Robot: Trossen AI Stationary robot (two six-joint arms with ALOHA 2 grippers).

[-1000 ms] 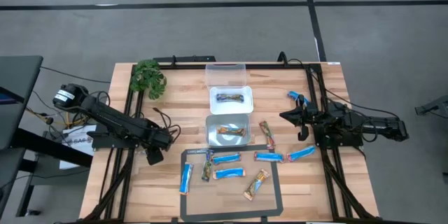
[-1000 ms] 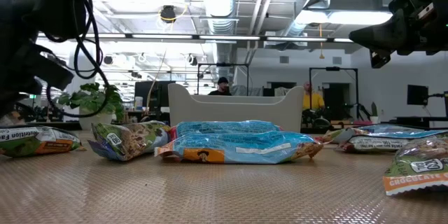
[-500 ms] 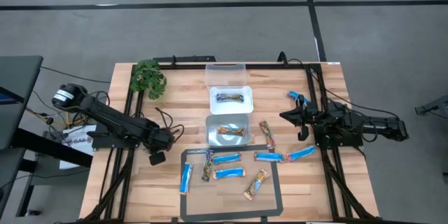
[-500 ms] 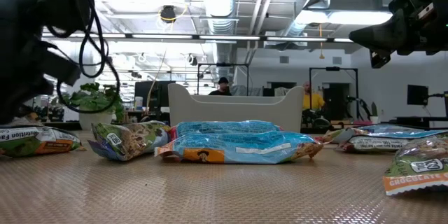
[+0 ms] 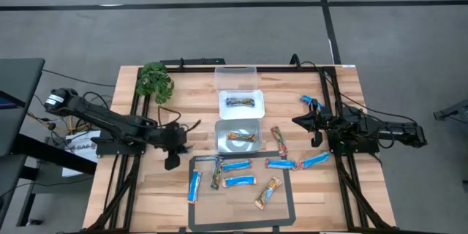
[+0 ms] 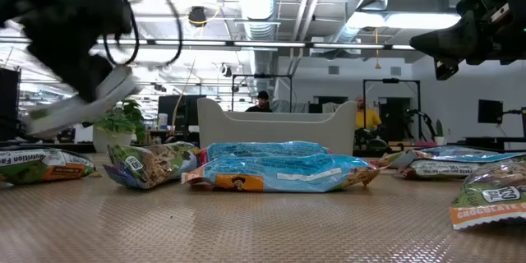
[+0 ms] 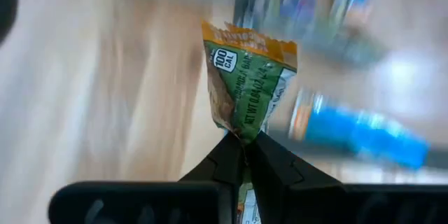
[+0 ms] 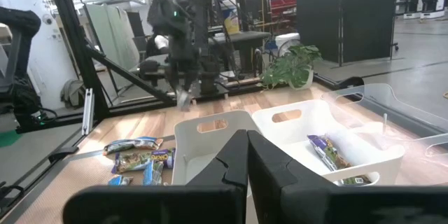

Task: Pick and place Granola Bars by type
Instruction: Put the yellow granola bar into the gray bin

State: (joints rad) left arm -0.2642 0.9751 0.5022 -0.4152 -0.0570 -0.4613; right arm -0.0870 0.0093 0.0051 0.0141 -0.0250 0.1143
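Several wrapped granola bars lie flat on the dark-framed mat [image 5: 287, 206] and the wood around it: blue ones [image 5: 235, 166] [image 5: 314, 161], a tan one [image 5: 268, 191], a multicoloured one [image 5: 217, 172] and a reddish one [image 5: 277, 140]. One more blue bar [image 5: 311, 102] lies by the right arm. My left gripper [image 5: 172, 162] is left of the mat, shut on a green and orange bar [image 7: 248, 87]. My right gripper [image 5: 303, 122] hovers shut at the table's right, holding nothing. My left gripper pinches the green and orange bar around its middle between its two fingertips [image 7: 269, 155]. The rest of the wrapper sticks out past the fingers. The bar [image 6: 78, 111] is tilted and lifted clear of the table.
Two bins stand in a row at the table's middle: a white one [image 5: 224, 104] with a clear lid and a dark bar, and a white one [image 5: 219, 137] with an orange-brown bar. A green plant [image 5: 154, 82] sits at the far left corner. People show in the room behind.
My left gripper has moved toward the table's right, closer to the mat and bins, and has risen. The bar it holds has come up into the low view, tilted and clear of the table. The right arm has kept still.
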